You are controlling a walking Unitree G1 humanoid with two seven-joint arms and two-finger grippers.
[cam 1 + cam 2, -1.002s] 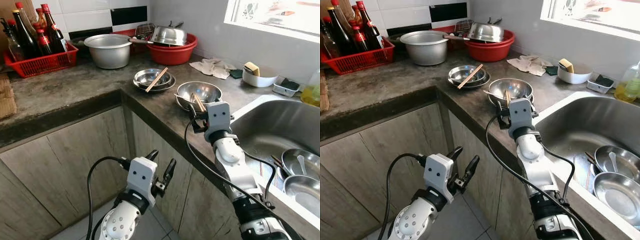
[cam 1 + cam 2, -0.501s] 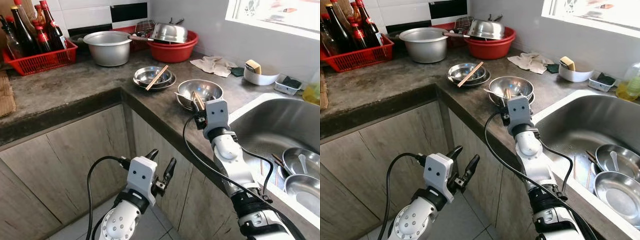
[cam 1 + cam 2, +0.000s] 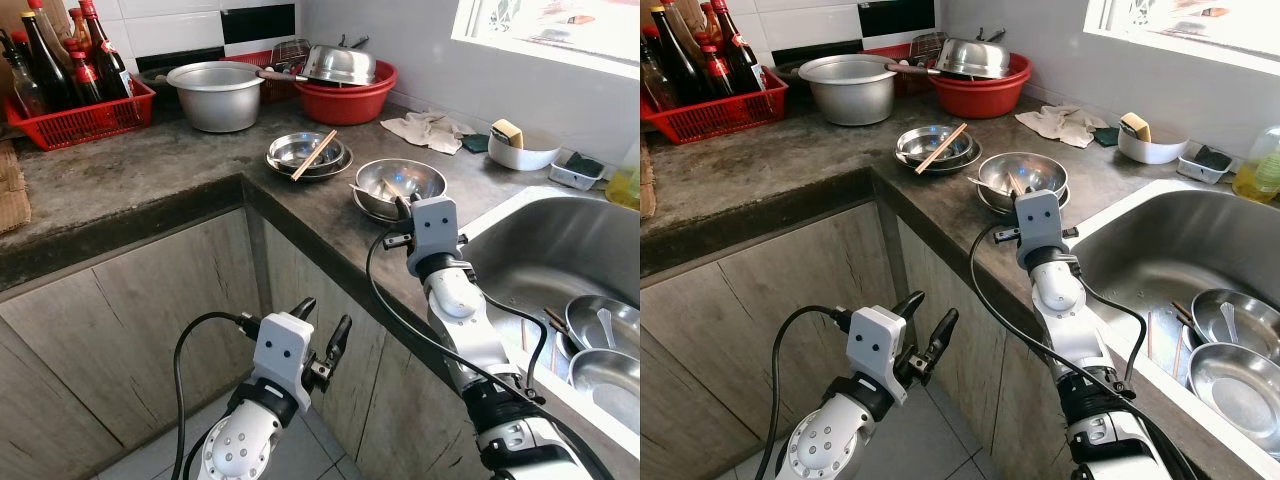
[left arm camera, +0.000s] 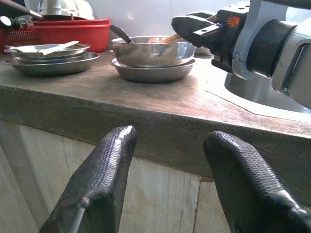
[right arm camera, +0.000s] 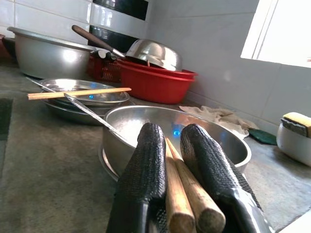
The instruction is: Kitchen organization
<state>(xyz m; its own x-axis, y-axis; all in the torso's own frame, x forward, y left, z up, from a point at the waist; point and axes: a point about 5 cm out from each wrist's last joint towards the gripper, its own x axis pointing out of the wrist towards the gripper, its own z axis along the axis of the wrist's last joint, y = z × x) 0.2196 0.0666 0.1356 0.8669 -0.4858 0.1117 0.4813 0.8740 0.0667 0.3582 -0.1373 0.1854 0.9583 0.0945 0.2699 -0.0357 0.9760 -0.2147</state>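
Nearest, at 7 o'clock in the left eye view, the left gripper (image 3: 322,342) hangs idle in front of the grey wood-grain cabinet doors (image 3: 130,330), its two textured black fingers (image 4: 97,187) spread apart on nothing.

Further in, at centre, the right gripper (image 5: 177,160) is clamped on two tan wooden chopsticks (image 5: 187,199), whose round butt ends show between its fingers. It sits at the rim of the shiny round steel bowl (image 3: 401,186), which is nested in a shallow steel plate on the rough dark grey concrete table (image 3: 150,175). A thin metal utensil handle (image 5: 90,112) leans over that bowl's rim. Against half a second ago, the right gripper has hardly moved from its place, over the bowl's near rim.

At 3 o'clock the stainless steel sink (image 3: 540,250) holds two steel dishes (image 3: 600,350).

Beyond the bowl, at 12 o'clock, a second stack of steel dishes (image 3: 308,155) carries two more wooden chopsticks (image 3: 314,156) lying across it. At 2 o'clock lie a crumpled beige cloth (image 3: 428,130) and a white bowl with a yellow sponge (image 3: 516,148).

Farthest, along the tiled wall: a large matte aluminium pot (image 3: 215,96), a red plastic basin (image 3: 348,100) with an upturned steel bowl, and at 10 o'clock a red mesh basket (image 3: 82,118) holding several dark bottles.
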